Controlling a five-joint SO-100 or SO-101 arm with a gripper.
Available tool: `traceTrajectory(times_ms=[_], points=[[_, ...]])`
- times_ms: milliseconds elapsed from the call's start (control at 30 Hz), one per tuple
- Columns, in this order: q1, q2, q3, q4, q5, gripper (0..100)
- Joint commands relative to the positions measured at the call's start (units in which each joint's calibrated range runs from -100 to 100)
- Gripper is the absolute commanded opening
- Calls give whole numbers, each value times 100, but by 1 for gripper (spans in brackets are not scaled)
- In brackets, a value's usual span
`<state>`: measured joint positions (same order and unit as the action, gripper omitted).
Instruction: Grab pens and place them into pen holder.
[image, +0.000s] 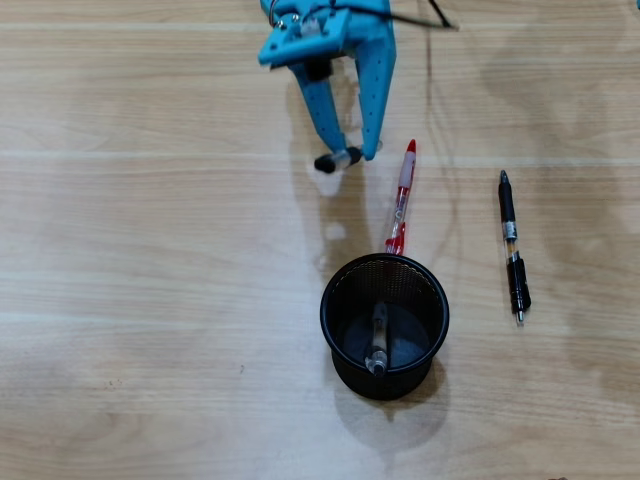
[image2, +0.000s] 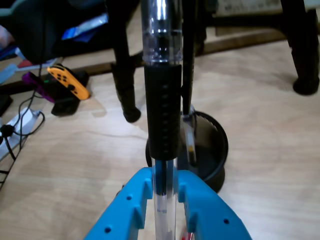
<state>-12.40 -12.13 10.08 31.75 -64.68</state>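
My blue gripper (image: 348, 155) is shut on a clear pen with a black grip (image: 338, 159), held above the table beyond the holder. In the wrist view the pen (image2: 162, 115) stands upright between my fingertips (image2: 164, 182). The black mesh pen holder (image: 385, 325) sits near the middle front and holds one pen (image: 378, 340); it also shows in the wrist view (image2: 212, 150) behind the held pen. A red pen (image: 402, 198) lies on the table just above the holder. A black pen (image: 513, 245) lies to the right.
Light wooden tabletop (image: 150, 250). In the wrist view, black furniture legs (image2: 122, 75) stand on the table at the middle and right, and cables and an orange controller (image2: 70, 82) lie on it at the left.
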Motion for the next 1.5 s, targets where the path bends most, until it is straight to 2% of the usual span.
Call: traceTrajectory(times_ms=[0, 400, 533, 800, 1000, 1467], points=[[-189, 176, -282, -1164, 181, 2], [-371, 1477, -282, -4083, 247, 2], [-335, 1872, -282, -4772, 328, 2], [-199, 2460, -372, -5039, 593, 2], [-26, 2771, -372, -5814, 999, 2], [-53, 2964, -282, -5977, 1024, 2]])
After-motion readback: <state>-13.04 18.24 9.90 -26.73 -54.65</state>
